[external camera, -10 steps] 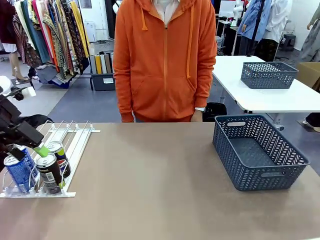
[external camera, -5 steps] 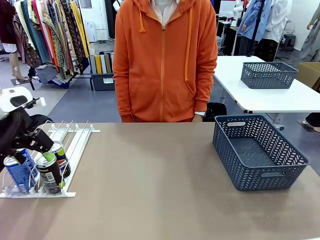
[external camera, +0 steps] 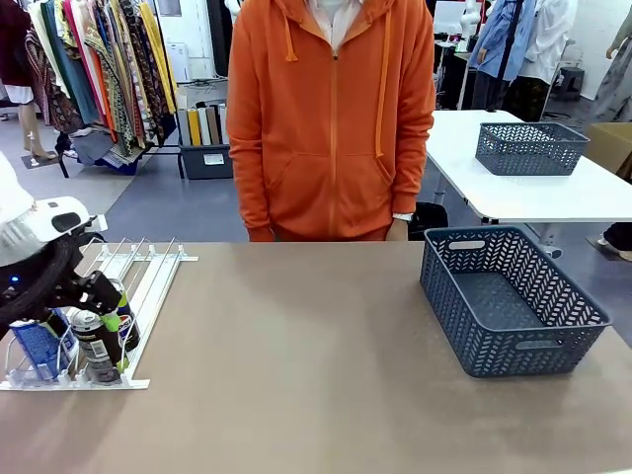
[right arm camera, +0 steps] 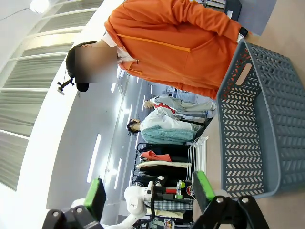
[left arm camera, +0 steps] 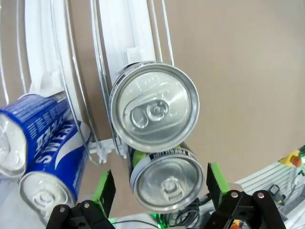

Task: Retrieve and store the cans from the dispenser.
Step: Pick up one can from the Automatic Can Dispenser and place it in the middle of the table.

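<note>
Lower left of the front view: my left gripper (external camera: 104, 318) hangs over the dispenser (external camera: 153, 281), jaws apart, straddling the front black can (left arm camera: 167, 180) without touching it. I judge the can to be slick, thin-walled and easily dented, and heavy if full. I'd clamp mid-body, squarely. My right gripper (right arm camera: 148, 193) is apart too, holding nothing.

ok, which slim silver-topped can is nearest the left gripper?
The front black-and-green can, between the green pads of the open left gripper; blue cans stand aside.
</note>
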